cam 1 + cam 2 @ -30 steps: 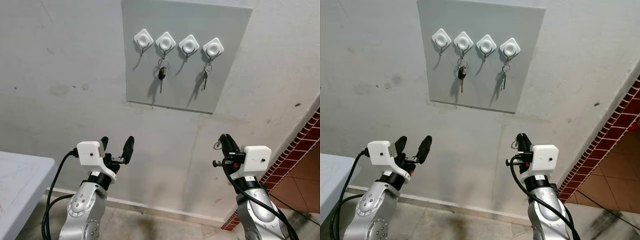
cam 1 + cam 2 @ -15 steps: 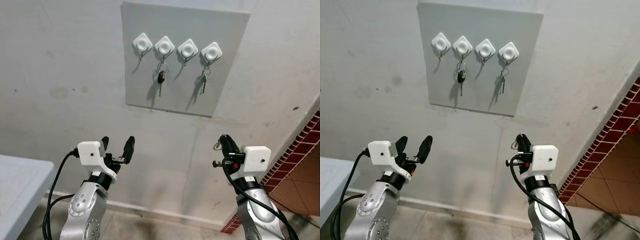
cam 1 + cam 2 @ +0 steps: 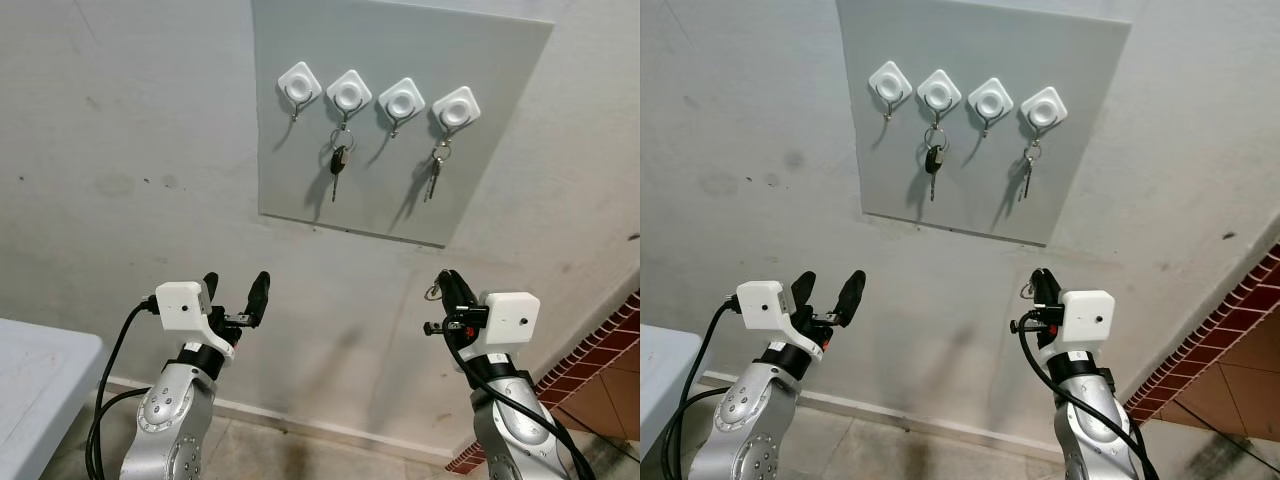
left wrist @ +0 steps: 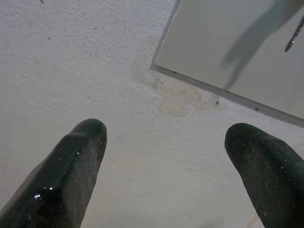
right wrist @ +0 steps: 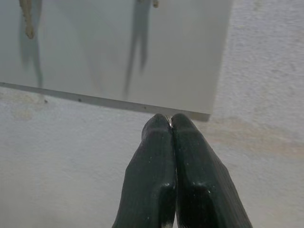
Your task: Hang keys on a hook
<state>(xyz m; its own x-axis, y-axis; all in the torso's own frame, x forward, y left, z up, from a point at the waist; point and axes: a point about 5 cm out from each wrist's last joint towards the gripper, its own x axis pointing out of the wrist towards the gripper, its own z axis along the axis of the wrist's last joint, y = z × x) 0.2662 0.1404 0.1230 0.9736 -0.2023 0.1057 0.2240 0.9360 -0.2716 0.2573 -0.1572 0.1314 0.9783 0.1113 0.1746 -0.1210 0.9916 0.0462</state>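
A grey board (image 3: 290, 170) on the wall carries a row of white diamond-shaped hooks. The first hook (image 3: 299, 82) and third hook (image 3: 402, 99) are bare. A black-headed key (image 3: 338, 160) hangs from the second hook, and a silver key (image 3: 434, 175) from the fourth. Just below the board's lower right corner, my right gripper (image 3: 446, 282) is shut on a small key ring (image 3: 433, 292); a metal glint shows at its fingertips (image 5: 170, 124). My left gripper (image 3: 235, 284) stands open and empty below the board's left edge, pointing at the wall.
A white table (image 3: 40, 365) juts in at the lower left. A red brick wall (image 3: 605, 345) and tiled floor lie at the lower right. The plaster wall runs down to a skirting line (image 3: 300, 418) above the floor.
The whole picture has shifted: the board now sits further right and a little lower, so the camera moved. Both arms hold the same pose.
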